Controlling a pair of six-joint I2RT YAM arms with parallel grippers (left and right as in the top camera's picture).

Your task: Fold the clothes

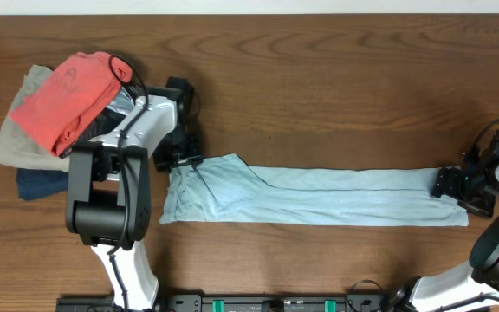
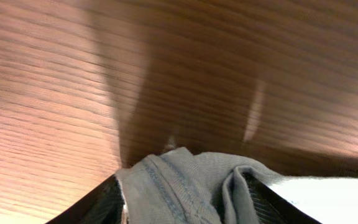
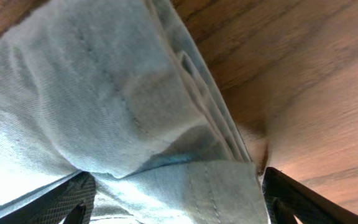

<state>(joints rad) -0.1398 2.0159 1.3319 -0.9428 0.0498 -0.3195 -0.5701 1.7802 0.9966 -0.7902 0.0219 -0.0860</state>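
Observation:
The pale light-blue garment [image 1: 319, 198] lies on the wooden table, folded into a long narrow band and stretched out left to right. My left gripper [image 1: 183, 161] is at its upper left corner. In the left wrist view the hem of the garment [image 2: 179, 180] is bunched between the fingers [image 2: 185, 208], which are part open. My right gripper [image 1: 451, 184] is at the band's right end. In the right wrist view several folded layers of the garment [image 3: 104, 93] pass between the fingers [image 3: 179, 202], which are open.
A pile of folded garments sits at the back left: coral-red [image 1: 72, 95] on top, beige [image 1: 11, 134] under it, navy [image 1: 40, 184] at the bottom. The left arm's body [image 1: 111, 191] stands just left of the band. The table's far edge [image 1: 319, 12] runs along the top.

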